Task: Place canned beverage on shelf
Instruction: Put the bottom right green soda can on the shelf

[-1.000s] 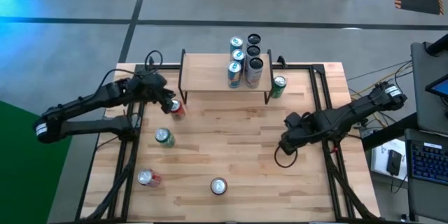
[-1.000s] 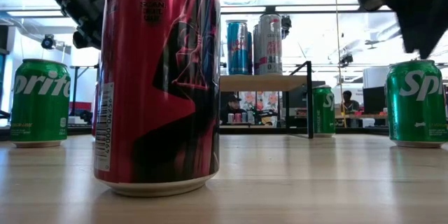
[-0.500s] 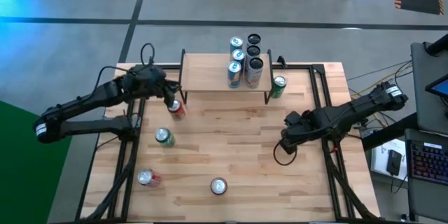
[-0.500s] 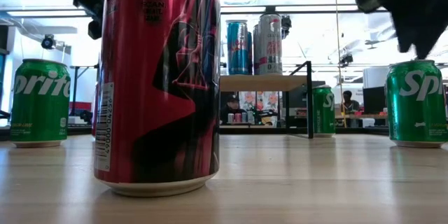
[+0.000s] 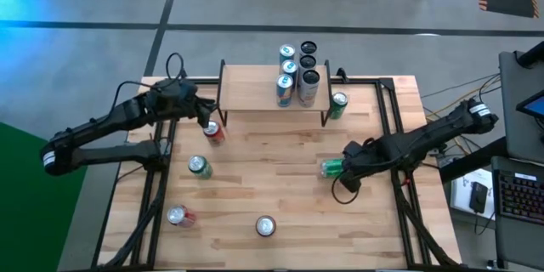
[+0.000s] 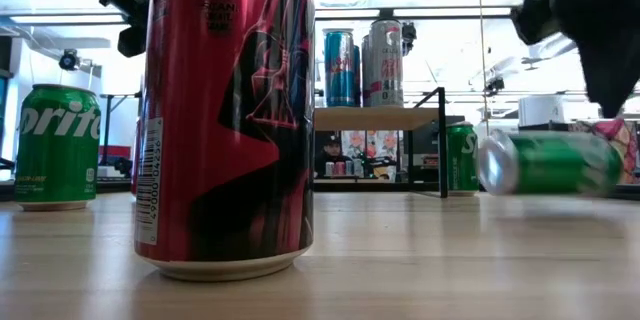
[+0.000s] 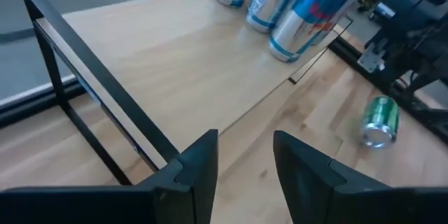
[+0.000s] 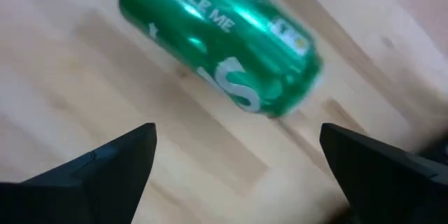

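A green can [image 5: 332, 167] lies on its side on the table, just left of my right gripper [image 5: 350, 167]. That gripper points down and is open. In the right wrist view the can [image 8: 220, 56] lies beyond the two fingers, apart from them. My left gripper [image 5: 204, 116] hangs open at the left end of the shelf [image 5: 255, 89], above a standing red can [image 5: 215, 133]. Nothing is between its fingers [image 7: 199, 161]. Several tall cans [image 5: 296, 81] stand on the shelf's right half.
A green can [image 5: 338, 104] stands by the shelf's right leg. Another green can [image 5: 199, 167] stands left of centre. A red can [image 5: 178, 215] and one more can [image 5: 265, 226] stand near the front edge. Black frame rails [image 5: 393, 127] run along both sides of the table.
The green can that stood under my right gripper has fallen and now lies on its side, pointing toward the table's left. My right gripper has come down beside it. My left gripper has risen a little above the red can, which has stayed in place.
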Robot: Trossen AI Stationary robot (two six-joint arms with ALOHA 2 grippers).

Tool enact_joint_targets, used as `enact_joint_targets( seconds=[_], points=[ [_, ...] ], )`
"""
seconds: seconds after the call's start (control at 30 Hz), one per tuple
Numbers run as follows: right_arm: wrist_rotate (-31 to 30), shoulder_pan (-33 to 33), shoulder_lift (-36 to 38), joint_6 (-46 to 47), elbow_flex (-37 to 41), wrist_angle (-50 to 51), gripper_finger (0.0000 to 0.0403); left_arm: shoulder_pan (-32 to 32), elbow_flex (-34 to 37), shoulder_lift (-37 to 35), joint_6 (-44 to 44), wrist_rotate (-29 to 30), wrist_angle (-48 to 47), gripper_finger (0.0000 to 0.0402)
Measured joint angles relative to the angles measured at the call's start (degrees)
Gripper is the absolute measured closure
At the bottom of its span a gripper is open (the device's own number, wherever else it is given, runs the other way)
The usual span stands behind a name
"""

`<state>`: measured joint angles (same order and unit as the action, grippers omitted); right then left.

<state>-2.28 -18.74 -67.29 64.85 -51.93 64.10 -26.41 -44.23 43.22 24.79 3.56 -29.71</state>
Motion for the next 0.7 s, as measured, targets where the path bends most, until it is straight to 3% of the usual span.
enact_joint_targets(
  seconds=[0.27, 0.47, 0.7],
  points=[
    [-0.64, 0.00, -0.23, 1.05, 1.76, -4.77, 0.0012, 0.17, 0.00, -3.45, 3.36, -6.11, -1.44, 0.0278],
    [-3.21, 0.02, -0.20, 1.56, 0.98, -5.89, 0.0012, 0.61, 0.00, -7.04, 3.41, -6.15, -0.42, 0.0278],
    [-4.87, -0.13, -1.72, -8.69, 5.45, -21.75, 0.0012, 3.24, 0.00, -7.36, 4.69, -8.68, 7.55, 0.0278]
  ],
)
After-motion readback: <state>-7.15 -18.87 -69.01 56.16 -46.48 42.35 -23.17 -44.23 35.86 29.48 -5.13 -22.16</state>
